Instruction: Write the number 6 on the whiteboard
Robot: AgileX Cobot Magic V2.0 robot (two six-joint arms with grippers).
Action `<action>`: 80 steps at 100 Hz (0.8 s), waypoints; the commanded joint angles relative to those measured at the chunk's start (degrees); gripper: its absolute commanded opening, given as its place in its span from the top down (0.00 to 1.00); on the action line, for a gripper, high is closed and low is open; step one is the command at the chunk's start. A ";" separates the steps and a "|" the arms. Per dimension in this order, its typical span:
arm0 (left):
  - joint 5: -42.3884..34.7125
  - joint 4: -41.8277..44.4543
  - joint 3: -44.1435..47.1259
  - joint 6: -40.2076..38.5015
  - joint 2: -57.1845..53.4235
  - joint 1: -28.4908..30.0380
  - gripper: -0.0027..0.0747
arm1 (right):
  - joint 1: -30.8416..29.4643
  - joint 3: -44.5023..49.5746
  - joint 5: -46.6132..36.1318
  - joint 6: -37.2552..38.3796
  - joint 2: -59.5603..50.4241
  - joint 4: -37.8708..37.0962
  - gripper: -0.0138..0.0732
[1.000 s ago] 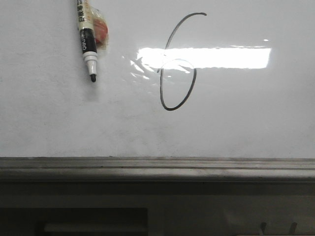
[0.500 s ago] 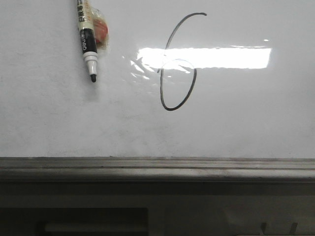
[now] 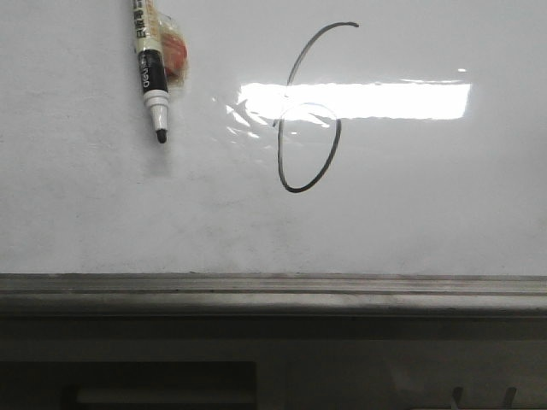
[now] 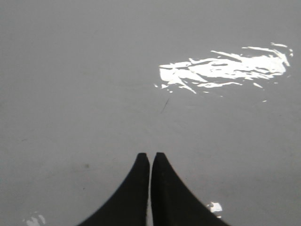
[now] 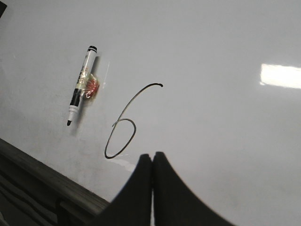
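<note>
The 6 [image 3: 306, 111] stood drawn on the board [image 3: 427, 205]; the marker [image 3: 150, 73], light and slick, invited a mid-barrel grip; both tools [image 4: 150, 157] [image 5: 152, 157] were closed, empty.

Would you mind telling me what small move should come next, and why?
Probably just pull the right gripper back from the whiteboard. The 6 looks finished, its loop closed; the marker lies uncapped beside it, and both grippers' jaws are shut on nothing, the left gripper included.
</note>
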 commanded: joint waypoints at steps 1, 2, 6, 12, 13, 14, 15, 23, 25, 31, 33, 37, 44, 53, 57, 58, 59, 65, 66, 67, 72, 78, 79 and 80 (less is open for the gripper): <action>-3.42 -1.02 2.77 -0.58 -1.79 1.07 0.99 | -0.32 -1.32 -3.59 -0.52 -0.09 1.18 0.92; -3.42 -1.02 2.77 -0.58 -1.79 1.07 0.99 | -0.32 -1.32 -3.59 -0.52 -0.09 1.18 0.92; -3.42 -1.02 2.77 -0.58 -1.79 1.07 0.99 | -0.32 -1.32 -3.59 -0.52 -0.09 1.18 0.92; -3.42 -1.02 2.80 -0.58 -1.79 1.07 0.99 | -0.32 -1.32 -3.59 -0.52 -0.09 1.18 0.92; -3.42 -1.02 2.80 -0.58 -1.79 1.07 0.99 | -0.32 -1.32 -3.59 -0.52 -0.09 1.18 0.92; -3.03 -1.02 2.80 -0.58 -1.79 1.07 0.99 | -0.32 -1.32 -3.59 -0.52 -0.09 1.18 0.92; -3.03 -1.02 2.80 -0.58 -1.79 1.07 0.99 | -0.32 -1.32 -3.59 -0.52 -0.09 1.18 0.92; -2.45 -1.02 2.80 -0.58 -1.79 1.07 0.99 | -0.32 -1.32 -3.59 -0.52 -0.09 1.18 0.92; -2.29 -1.02 2.80 -0.58 -1.79 1.07 0.99 | -0.32 -1.32 -3.59 -0.52 -0.09 1.18 0.92; -1.87 -1.21 2.80 -0.58 -1.79 1.07 0.99 | -0.32 -1.32 -3.59 -0.52 -0.09 1.18 0.92; -1.87 -1.21 2.80 -0.58 -1.79 1.07 0.99 | -0.32 -1.32 -3.59 -0.52 -0.09 1.18 0.92; -1.87 -1.21 2.80 -0.58 -1.79 1.07 0.99 | -0.32 -1.32 -3.59 -0.52 -0.09 1.18 0.92; -1.87 -1.21 2.80 -0.58 -1.79 1.07 0.99 | -0.32 -1.32 -3.59 -0.52 -0.09 1.18 0.92; -1.87 -1.21 2.80 -0.58 -1.79 1.07 0.99 | -0.32 -1.32 -3.59 -0.52 -0.09 1.18 0.92; -1.87 -1.21 2.80 -0.58 -1.79 1.07 0.99 | -0.32 -1.32 -3.59 -0.52 -0.09 1.18 0.92; -1.87 -1.21 2.80 -0.58 -1.79 1.07 0.99 | -0.32 -1.32 -3.59 -0.52 -0.09 1.18 0.92; -1.87 -1.21 2.80 -0.58 -1.79 1.07 0.99 | -0.32 -1.32 -3.59 -0.52 -0.09 1.18 0.92; -1.87 -1.21 2.80 -0.58 -1.79 1.07 0.99 | -0.32 -1.32 -3.59 -0.52 -0.09 1.18 0.92; -1.87 -1.21 2.80 -0.58 -1.79 1.07 0.99 | -0.32 -1.32 -3.59 -0.52 -0.09 1.18 0.92; -1.87 -1.21 2.80 -0.58 -1.79 1.07 0.99 | -0.32 -1.32 -3.59 -0.52 -0.09 1.18 0.92; -1.87 -1.21 2.80 -0.58 -1.79 1.07 0.99 | -0.32 -1.32 -3.59 -0.52 -0.09 1.18 0.92; -1.87 -1.21 2.80 -0.58 -1.79 1.07 0.99 | -0.32 -1.32 -3.59 -0.52 -0.09 1.18 0.92; -1.87 -1.21 2.80 -0.58 -1.79 1.07 0.99 | -0.32 -1.32 -3.59 -0.52 -0.09 1.18 0.92; -1.87 -1.21 2.80 -0.58 -1.79 1.07 0.99 | -0.32 -1.32 -3.59 -0.52 -0.09 1.18 0.92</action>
